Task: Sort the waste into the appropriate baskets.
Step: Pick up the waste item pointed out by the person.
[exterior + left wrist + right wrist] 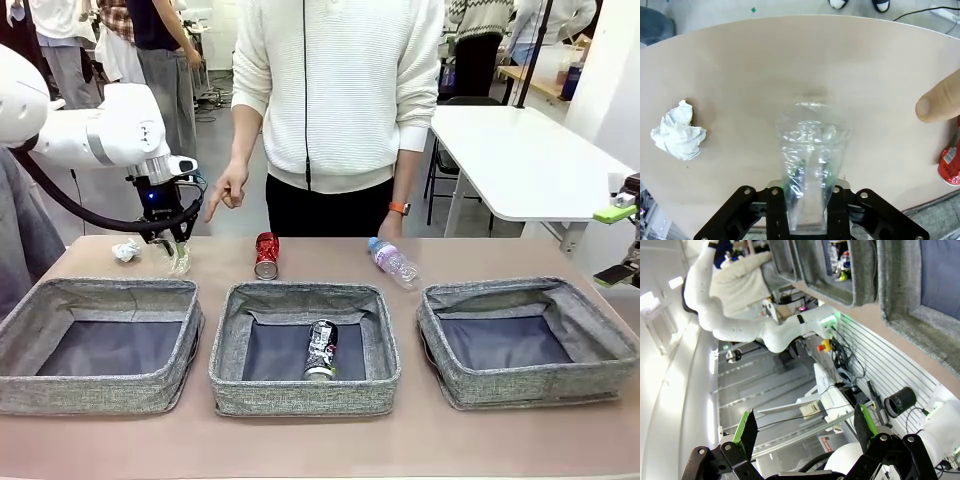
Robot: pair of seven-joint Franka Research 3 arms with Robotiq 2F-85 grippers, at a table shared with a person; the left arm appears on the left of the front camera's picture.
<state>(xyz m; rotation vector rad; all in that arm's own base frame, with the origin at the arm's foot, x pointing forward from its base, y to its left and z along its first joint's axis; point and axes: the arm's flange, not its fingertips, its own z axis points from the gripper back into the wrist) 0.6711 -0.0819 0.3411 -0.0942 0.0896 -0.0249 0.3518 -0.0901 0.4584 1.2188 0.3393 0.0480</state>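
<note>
Pinching clear plastic container in left gripper, apparently fully clamped. Resting on table just behind leftmost of 3 baskets, long axis along fingers, away from wrist. Idling right gripper spread open, far right.

A pale tan worktop spans the lower frame. Behind it, at centre, stands a person in a white sweater, with an orange wristband on one wrist. A white table sits at upper right, and other people stand at upper left. In the right wrist view, a red button sits mid-frame beside a white slatted panel.
</note>
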